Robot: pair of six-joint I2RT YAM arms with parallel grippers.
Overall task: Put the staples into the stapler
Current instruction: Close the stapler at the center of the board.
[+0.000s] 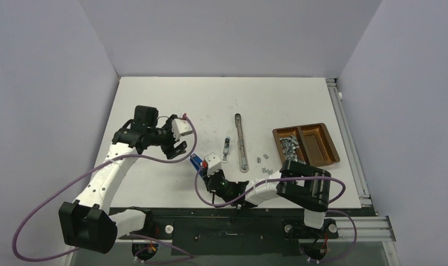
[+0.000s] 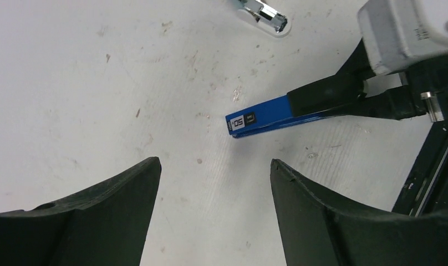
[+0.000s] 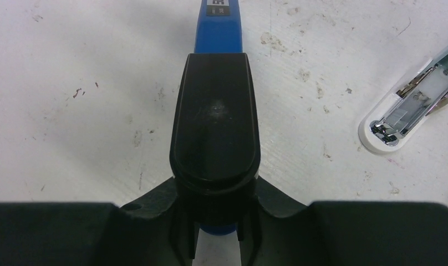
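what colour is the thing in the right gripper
Held tool: blue with a black top cap, clearest in the right wrist view.

A: Lighting condition?
B: Even, diffuse, from overhead; my white table reads bright, shadows beneath my arms soft and short.
A: Focus?
B: Overhead view sharp throughout. In my wrist views the near fingers are slightly soft; small glare on the chrome of the stapler

R pincer on blue tool, L pincer open
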